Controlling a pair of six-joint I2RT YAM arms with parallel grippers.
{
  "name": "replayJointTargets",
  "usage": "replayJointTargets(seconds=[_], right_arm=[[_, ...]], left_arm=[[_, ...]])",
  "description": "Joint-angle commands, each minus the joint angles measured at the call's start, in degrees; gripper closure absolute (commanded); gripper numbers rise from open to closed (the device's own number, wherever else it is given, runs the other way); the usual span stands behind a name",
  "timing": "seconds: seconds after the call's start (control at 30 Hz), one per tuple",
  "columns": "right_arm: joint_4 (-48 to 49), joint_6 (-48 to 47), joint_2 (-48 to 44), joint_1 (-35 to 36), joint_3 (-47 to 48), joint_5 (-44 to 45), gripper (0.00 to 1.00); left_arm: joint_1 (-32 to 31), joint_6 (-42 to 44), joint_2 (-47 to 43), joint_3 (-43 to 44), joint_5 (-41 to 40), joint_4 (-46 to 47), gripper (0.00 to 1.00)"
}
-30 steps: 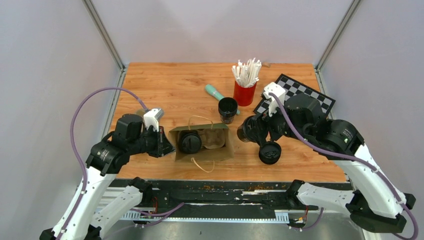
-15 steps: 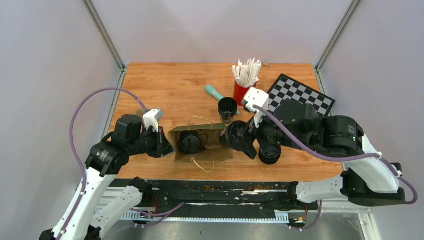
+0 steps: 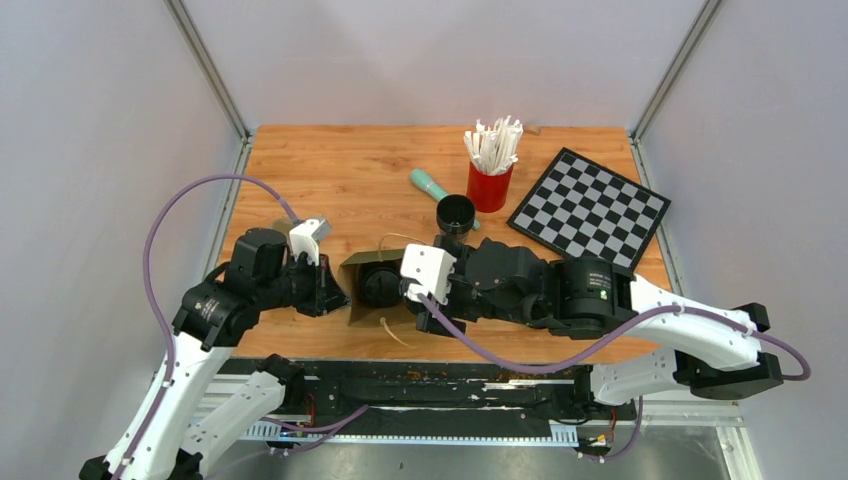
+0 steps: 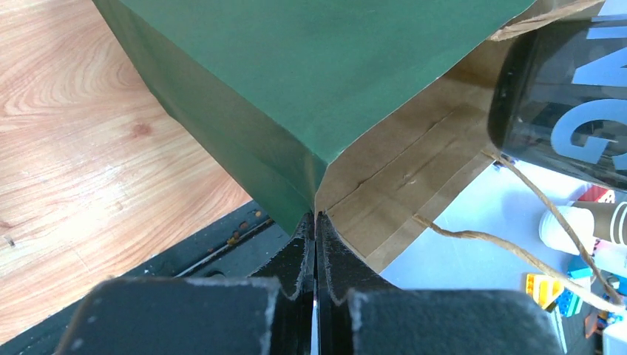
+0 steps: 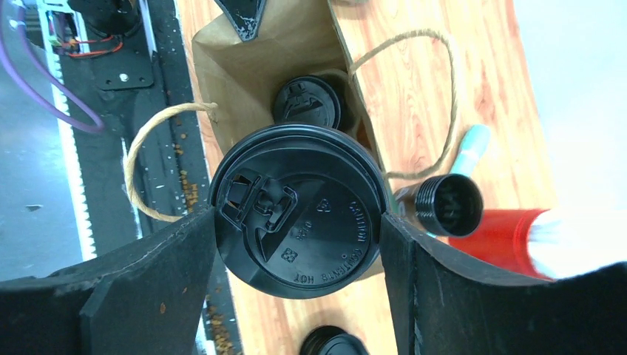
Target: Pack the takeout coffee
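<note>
A paper bag [image 3: 362, 262], green outside and brown inside [image 4: 296, 74], lies at the table's front with its mouth open [image 5: 251, 52]. My left gripper [image 3: 328, 290] is shut on the bag's edge [image 4: 316, 222]. My right gripper [image 5: 298, 222] is shut on a coffee cup with a black lid [image 5: 299, 211] and holds it at the bag's mouth. In the top view the right arm covers most of the bag. A second lidded cup [image 5: 307, 102] sits deeper inside the bag. A dark cup with pale lettering [image 4: 569, 96] shows at the bag's mouth in the left wrist view.
An open black cup [image 3: 455, 213] and a teal pen [image 3: 430, 183] lie behind the bag. A red cup of straws [image 3: 490, 170] and a checkerboard [image 3: 590, 208] are at the back right. Another black lid [image 5: 333, 344] sits on the table beside the bag.
My right arm has swung left with the lidded cup, from the right of the bag to its mouth. The left gripper has stayed on the bag's edge.
</note>
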Motion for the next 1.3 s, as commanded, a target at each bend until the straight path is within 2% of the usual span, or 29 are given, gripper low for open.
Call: replayJointTargets(seconds=[0.0,0.5,0.9,1.27], right_arm=[[8.1,-10.9,0.3,0.5,-2.1,-0.7,0.3],[17.0,-21.5,0.0,0.4,-18.4,3.1,0.31],[20.4,-25.7,3.0,0.4,-22.1,6.1,0.31],[23.1,-28.4,2.2,-2.3,-24.5,5.3,0.31]], left_arm=[[-0.1,1.6,-0.7,1.4,1.2,0.6,1.0],[-0.1,1.7,-3.0,-2.3,2.2,2.7,1.0],[-0.1,3.6,-3.1,-4.1,3.7,4.6,1.0],[-0.1,5.2,-4.3,-6.2,3.9,6.8,1.0]])
